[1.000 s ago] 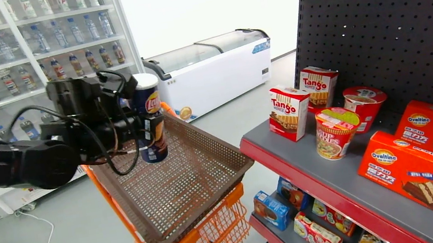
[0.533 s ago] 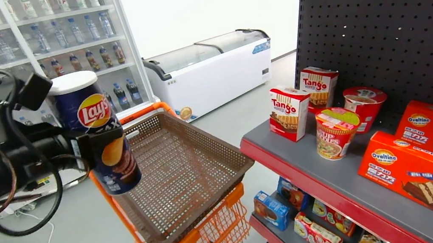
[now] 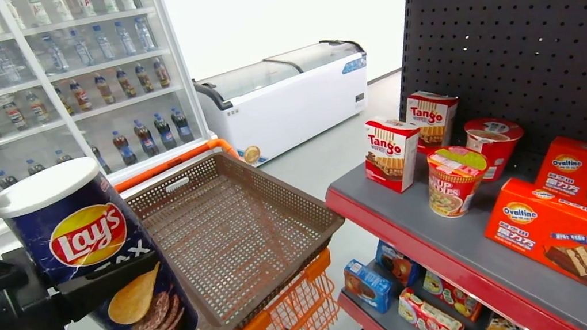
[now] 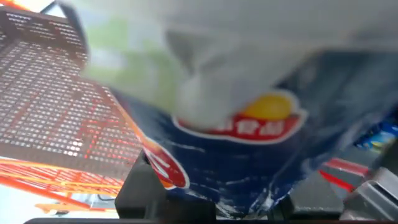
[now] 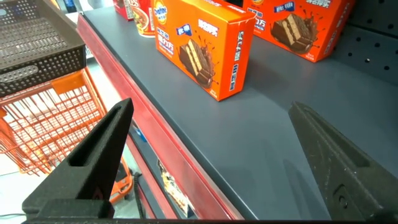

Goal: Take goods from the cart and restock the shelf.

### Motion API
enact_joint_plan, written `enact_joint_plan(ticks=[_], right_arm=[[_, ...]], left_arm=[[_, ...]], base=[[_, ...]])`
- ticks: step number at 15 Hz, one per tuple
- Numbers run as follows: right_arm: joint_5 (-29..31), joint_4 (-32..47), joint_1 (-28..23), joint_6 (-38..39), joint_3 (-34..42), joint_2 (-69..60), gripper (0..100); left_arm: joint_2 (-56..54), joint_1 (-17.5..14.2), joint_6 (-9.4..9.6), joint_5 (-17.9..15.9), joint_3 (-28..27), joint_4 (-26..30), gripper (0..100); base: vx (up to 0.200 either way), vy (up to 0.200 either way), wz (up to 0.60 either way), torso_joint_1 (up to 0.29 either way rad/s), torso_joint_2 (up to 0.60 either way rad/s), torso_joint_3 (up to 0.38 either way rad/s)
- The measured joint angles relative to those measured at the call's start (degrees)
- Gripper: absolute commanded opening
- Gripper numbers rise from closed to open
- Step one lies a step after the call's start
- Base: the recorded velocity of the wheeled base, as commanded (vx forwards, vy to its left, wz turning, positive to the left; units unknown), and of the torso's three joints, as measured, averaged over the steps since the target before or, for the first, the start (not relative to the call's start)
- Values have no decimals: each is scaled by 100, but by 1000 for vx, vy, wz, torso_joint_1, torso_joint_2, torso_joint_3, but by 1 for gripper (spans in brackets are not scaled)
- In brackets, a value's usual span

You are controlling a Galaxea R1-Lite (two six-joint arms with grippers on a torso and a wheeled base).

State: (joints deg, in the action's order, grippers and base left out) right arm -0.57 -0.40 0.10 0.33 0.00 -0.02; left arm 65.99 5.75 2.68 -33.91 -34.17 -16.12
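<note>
While the left gripper point(image 3: 106, 277) has its fingers point(image 3: 137, 267) shut across the middle of the chip can point(image 3: 85, 242), the can hangs in the air, white lid up, leaning slightly. Just past the can: brown cart basket point(image 3: 233, 226). Beyond the basket and well apart from these fingers: grey shelf point(image 3: 425, 227), with wafer boxes point(image 3: 391, 153) and cup noodles point(image 3: 455, 178) at its far end. Right gripper point(image 5: 211, 155): fingers spread wide, nothing between them, hovering over bare shelf deck with the orange boxes point(image 5: 205, 53) just ahead of the tips. Judgement: the carry to the shelf is in hand. Do it well by lifting over the basket rim, keeping the can vertical since a smooth tube could pivot, aiming for bare deck clear of the right gripper, and seating the base flat before letting go.
</note>
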Motion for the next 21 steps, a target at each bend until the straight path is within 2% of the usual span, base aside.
enact_joint_plan(ticks=[2, 4, 7, 10, 16, 21], right_arm=[[-2, 0, -2, 0, 0, 0, 100], [0, 0, -7, 2, 0, 0, 100], [0, -2, -5, 2, 0, 0, 100], [-2, -2, 0, 0, 0, 0, 100], [-5, 2, -7, 0, 0, 0, 100], [-7, 2, -2, -4, 0, 0, 100]], left_arm=[[-139, 17, 46, 113, -4, -90, 0], [-119, 41, 60, -38, -105, -126, 0], [18, 163, 84, -714, -201, -184, 0], [66, 455, 99, -1113, -138, -205, 0], [61, 1073, 156, -1379, 7, -112, 0], [29, 1692, 156, -1387, 300, -41, 0]], base=[[0, 0, 0, 0, 0, 0], [0, 0, 0, 0, 0, 0], [0, 0, 0, 0, 0, 0], [0, 0, 0, 0, 0, 0], [0, 0, 0, 0, 0, 0], [0, 0, 0, 0, 0, 0]])
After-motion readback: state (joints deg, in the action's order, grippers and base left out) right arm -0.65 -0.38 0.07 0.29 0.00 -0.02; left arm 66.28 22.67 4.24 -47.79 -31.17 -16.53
